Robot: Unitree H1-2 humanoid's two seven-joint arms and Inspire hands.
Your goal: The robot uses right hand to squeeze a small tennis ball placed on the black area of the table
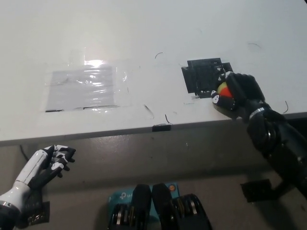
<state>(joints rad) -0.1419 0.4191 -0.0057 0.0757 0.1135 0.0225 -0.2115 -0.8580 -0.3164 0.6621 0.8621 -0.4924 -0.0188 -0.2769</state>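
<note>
The right hand (236, 93) is bringing the gripped ball (223, 89) to the black patch (201, 76); release should follow.

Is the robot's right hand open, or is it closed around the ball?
Closed: the black right hand wraps the tennis ball, leaving only a yellow and orange sliver visible.

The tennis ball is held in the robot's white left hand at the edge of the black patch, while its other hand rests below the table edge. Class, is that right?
Not quite. The head view shows the black right hand holding the tennis ball at the edge of the black patch. The white left hand is the one resting below the table edge.
</note>
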